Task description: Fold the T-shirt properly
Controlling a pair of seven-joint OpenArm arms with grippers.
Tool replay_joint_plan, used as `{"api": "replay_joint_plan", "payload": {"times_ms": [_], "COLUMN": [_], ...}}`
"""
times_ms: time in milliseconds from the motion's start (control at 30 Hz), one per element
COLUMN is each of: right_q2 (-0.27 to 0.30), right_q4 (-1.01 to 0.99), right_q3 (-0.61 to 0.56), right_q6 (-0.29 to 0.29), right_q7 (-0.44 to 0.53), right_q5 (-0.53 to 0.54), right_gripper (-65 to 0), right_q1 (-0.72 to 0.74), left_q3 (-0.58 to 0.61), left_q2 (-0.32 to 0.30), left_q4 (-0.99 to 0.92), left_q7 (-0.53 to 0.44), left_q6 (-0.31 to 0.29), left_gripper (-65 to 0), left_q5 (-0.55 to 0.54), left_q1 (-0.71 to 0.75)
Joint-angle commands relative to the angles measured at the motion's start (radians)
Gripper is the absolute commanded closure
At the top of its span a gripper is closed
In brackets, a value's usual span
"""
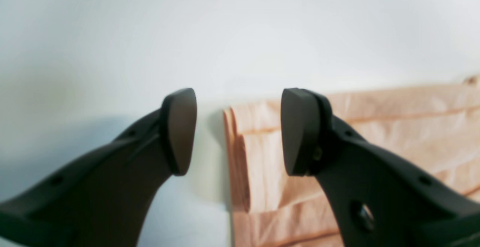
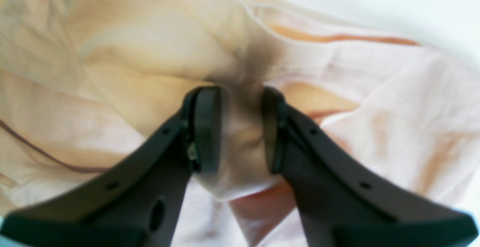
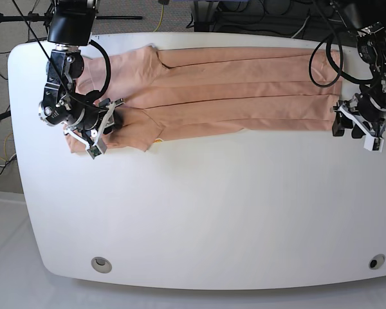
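A: Where is the T-shirt [image 3: 225, 90] lying now, and how far is the folding?

B: It is lying stretched across the far side of the white table [image 3: 212, 206], running from 9 o'clock to 3 o'clock in the base view. The long sides are already looking folded inward, because I am seeing several long creases and stacked edges along the band. So I am judging the lengthwise folds as done, or nearly done. The band is still long, so the crosswise folds are remaining.

A: What is the right gripper [image 2: 234, 127] doing?

B: It is hovering part open over the cloth with nothing between its two pads, at the 9 o'clock end of the shirt. The fabric is showing below through the gap between the jaws, and around it the cloth is looking rumpled and not flat yet.

A: And the left gripper [image 1: 238, 130]?

B: Its jaws are standing apart with nothing between them. It is sitting at the 3 o'clock end, just over the layered edge of the shirt, and I am seeing only table and the hem corner through the gap.

A: So what is left?

B: I think each side needs to take hold of its end, then the ends are to be brought together.
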Motion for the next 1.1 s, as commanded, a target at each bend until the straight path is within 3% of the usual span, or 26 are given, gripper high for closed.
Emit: {"api": "replay_joint_plan", "payload": {"times_ms": [0, 467, 1067], "right_q2": [0.013, 0.011, 0.008], "right_q4": [0.018, 0.015, 0.016], "right_q3": [0.002, 0.002, -0.007], "right_q6": [0.001, 0.001, 0.001], "right_q7": [0.006, 0.007, 0.001], "right_q5": [-0.001, -0.001, -0.007], "right_gripper": [-18.7, -18.2, -17.1], "right_q1": [0.016, 0.015, 0.017], "left_q3": [0.013, -0.035, -0.081], "left_q2": [-0.051, -0.085, -0.041], "left_q4": [-0.030, -0.133, -0.077], "left_q7": [-0.018, -0.014, -0.002], "left_q6": [-0.002, -0.041, -0.037], "left_gripper": [-32.4, -32.4, -32.9], "left_q5": [-0.016, -0.003, 0.014], "left_q1": [-0.006, -0.014, -0.020]}}
